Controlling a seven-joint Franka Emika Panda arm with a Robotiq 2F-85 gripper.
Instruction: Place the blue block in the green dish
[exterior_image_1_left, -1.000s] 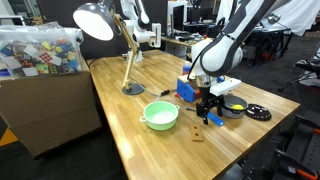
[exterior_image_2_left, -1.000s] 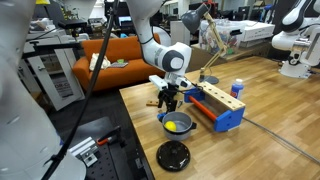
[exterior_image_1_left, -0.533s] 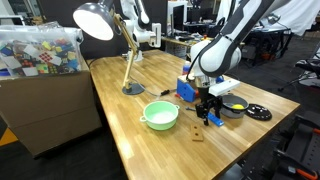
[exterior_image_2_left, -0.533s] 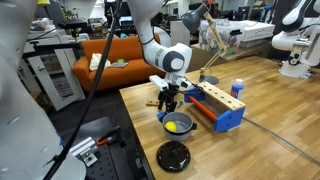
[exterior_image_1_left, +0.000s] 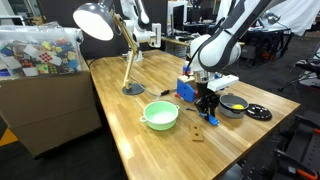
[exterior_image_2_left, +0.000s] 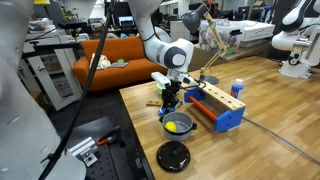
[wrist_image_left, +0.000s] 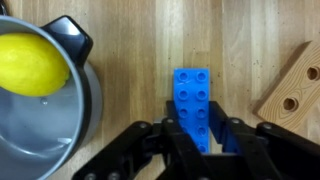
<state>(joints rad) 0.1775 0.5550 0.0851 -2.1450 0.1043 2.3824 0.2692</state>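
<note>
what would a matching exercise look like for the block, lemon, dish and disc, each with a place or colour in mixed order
Things:
1 block
2 lemon
3 dish
4 disc

Places or colours:
a in the grey bowl
b pale green, empty
c between the fingers of the gripper
d black, flat on the table

Pairs: 1-c, 2-a, 3-b, 4-d

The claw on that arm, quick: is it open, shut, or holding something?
Gripper: closed on the blue block, with one finger against each long side.
</note>
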